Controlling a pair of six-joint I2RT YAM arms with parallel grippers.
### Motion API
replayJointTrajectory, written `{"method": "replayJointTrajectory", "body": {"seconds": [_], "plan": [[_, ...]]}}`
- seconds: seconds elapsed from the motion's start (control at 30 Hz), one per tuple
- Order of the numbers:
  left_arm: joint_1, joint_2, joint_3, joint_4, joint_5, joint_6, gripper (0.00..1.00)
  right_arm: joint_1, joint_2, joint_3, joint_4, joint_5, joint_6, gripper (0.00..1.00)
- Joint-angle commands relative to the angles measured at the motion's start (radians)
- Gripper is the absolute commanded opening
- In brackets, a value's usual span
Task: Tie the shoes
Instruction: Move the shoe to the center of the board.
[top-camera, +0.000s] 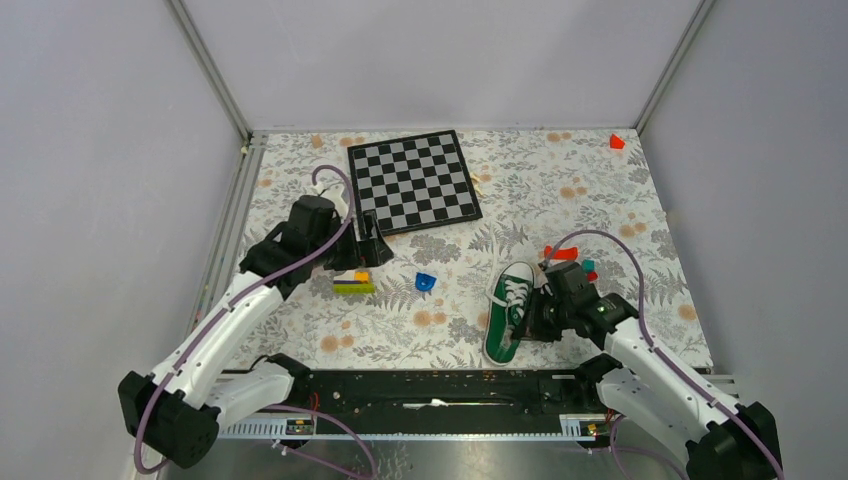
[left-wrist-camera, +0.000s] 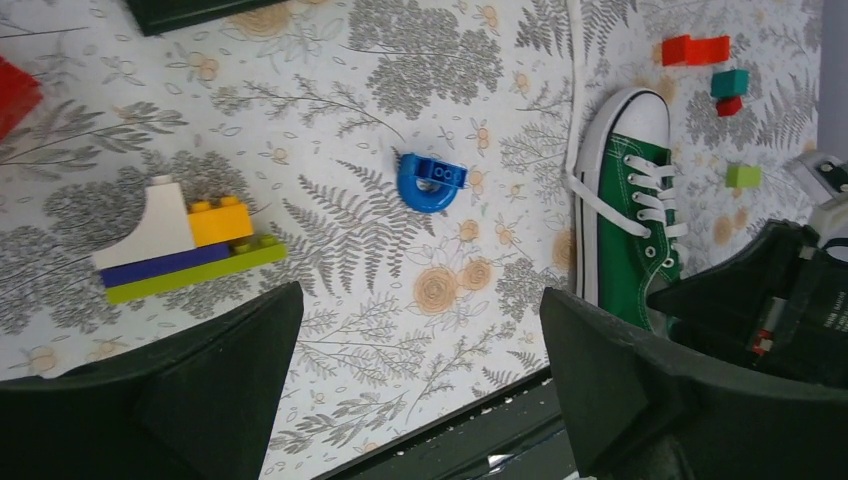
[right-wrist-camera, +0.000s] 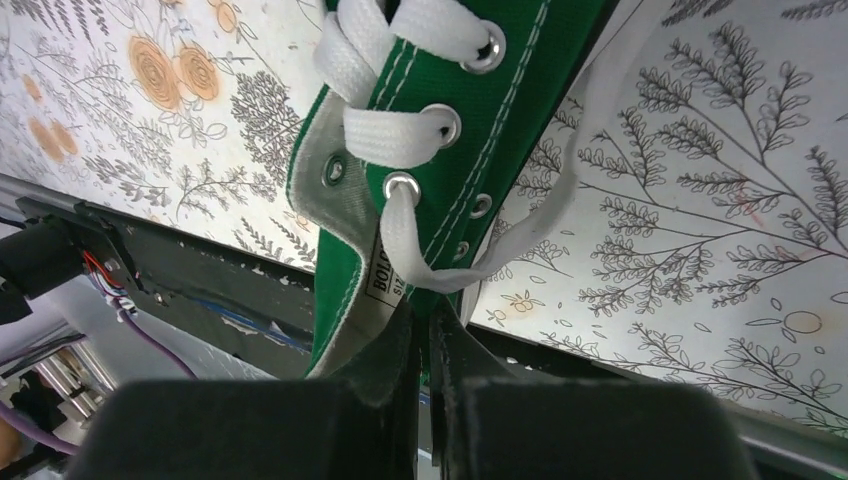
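Crowding your sneaker (top-camera: 508, 310): red and teal blocks (top-camera: 562, 253) by its toe. Right claw (right-wrist-camera: 425, 310) clenches its lace; left claw (left-wrist-camera: 418, 300) gapes.

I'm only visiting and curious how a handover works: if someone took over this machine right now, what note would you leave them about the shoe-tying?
Left hand: open, empty, hovering over the table to the left of the shoe.
Right hand: shut, seemingly pinching the white lace just below the top eyelet, beside the tongue.
Shoe: green, lying in front of the right arm, toe pointing away from the arms.
Done: one lace grasped. No knot or bow is visible, and the other lace end trails loose past the toe.
Left to do: cross the laces, knot them, form the bow.
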Motion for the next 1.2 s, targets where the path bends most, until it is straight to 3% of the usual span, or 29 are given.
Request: {"method": "replayJointTrajectory", "body": {"seconds": [0.0, 0.07, 0.13, 0.3, 0.5, 0.63, 0.8, 1.0, 1.17], "plan": [[-0.045, 0.041, -0.026, 0.115, 0.058, -0.059, 0.99, 0.034, -0.032, -0.032, 0.07, -0.026, 0.055, 0.0], [-0.07, 0.07, -0.045, 0.154, 0.079, -0.088, 0.99, 0.035, -0.016, -0.017, 0.025, -0.001, 0.026, 0.28], [-0.104, 0.101, -0.06, 0.205, 0.09, -0.123, 0.99, 0.035, -0.015, 0.03, -0.047, 0.045, -0.01, 0.46], [-0.229, 0.228, -0.017, 0.288, 0.079, -0.194, 0.99, 0.033, -0.063, 0.2, -0.199, 0.225, -0.089, 0.68], [-0.311, 0.419, 0.006, 0.409, 0.116, -0.495, 0.9, 0.032, -0.078, 0.29, -0.28, 0.459, -0.014, 0.68], [-0.337, 0.539, 0.018, 0.546, 0.071, -0.653, 0.72, 0.031, -0.052, 0.281, -0.266, 0.51, 0.085, 0.67], [-0.368, 0.743, 0.239, 0.433, -0.062, -0.601, 0.65, 0.03, -0.06, 0.264, -0.257, 0.559, 0.169, 0.66], [-0.464, 0.966, 0.642, 0.095, -0.325, -0.454, 0.64, 0.027, -0.13, 0.236, -0.258, 0.606, 0.214, 0.65], [-0.501, 1.094, 0.785, 0.012, -0.503, -0.385, 0.66, 0.026, -0.145, 0.228, -0.257, 0.604, 0.229, 0.65]]}}
